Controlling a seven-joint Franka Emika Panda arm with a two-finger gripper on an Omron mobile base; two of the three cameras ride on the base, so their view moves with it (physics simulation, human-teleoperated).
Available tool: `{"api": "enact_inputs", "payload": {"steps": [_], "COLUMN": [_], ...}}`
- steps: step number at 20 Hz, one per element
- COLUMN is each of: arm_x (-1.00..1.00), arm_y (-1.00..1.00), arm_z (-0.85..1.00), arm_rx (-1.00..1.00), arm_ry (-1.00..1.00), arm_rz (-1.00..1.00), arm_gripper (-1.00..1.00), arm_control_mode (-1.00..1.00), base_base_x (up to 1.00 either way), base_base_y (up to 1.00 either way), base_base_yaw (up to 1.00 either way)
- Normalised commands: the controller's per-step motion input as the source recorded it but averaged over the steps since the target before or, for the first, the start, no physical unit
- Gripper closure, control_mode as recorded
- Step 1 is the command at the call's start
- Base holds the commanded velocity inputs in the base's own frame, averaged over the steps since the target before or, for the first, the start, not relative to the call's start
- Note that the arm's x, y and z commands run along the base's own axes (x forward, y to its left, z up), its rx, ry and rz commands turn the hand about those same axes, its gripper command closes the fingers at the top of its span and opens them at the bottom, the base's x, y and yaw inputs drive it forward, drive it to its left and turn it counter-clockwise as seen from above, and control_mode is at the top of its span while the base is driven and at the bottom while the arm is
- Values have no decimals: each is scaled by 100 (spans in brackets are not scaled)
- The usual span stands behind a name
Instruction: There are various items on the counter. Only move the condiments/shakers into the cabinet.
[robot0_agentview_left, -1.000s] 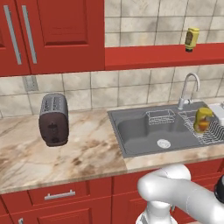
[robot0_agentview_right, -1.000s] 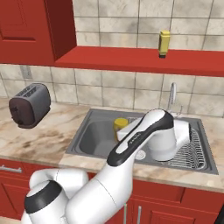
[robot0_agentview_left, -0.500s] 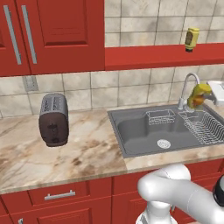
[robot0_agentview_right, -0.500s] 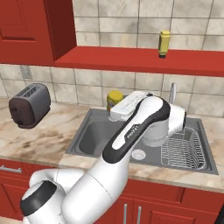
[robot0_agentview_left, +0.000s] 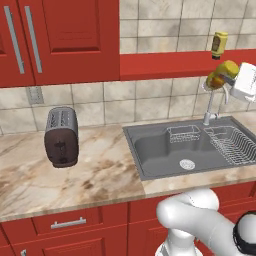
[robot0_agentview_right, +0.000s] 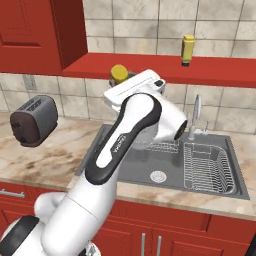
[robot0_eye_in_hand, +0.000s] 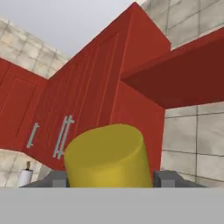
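Lifted from the sink (robot0_agentview_left: 185, 150) since earlier, the gripper (robot0_agentview_left: 226, 80) clamps the bright yellow bottle (robot0_agentview_right: 119, 73) just below the red shelf (robot0_agentview_right: 150, 67) front edge; the mustard bottle (robot0_agentview_left: 218, 45) stands on that shelf.

Even bright render, no glare.

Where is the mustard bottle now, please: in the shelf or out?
In: the mustard bottle stands upright on the red shelf against the tile wall.
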Motion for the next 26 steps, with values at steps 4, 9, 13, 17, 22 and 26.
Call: {"api": "enact_inputs", "payload": {"steps": [4,9,13,17,22,26], "arm_x": [1,11,54,74,4,0], "arm_y": [17,0,-1,0,-4,-9], "arm_z": [100,100,32,1,-2,0], "arm_rx": [1,4,2,3,4,6], "arm_ry": [0,21,30,46,5,-3], "arm_rz": [-42,-40,-20,-8,-7,-14], "arm_gripper": [100,100,100,100,100,100], "arm_control_mode": [-100,-100,-100,-100,-100,-100], "base_base_x": [0,0,0,0,0,0], "base_base_y": [0,0,0,0,0,0], "base_base_yaw": [0,0,0,0,0,0]}}
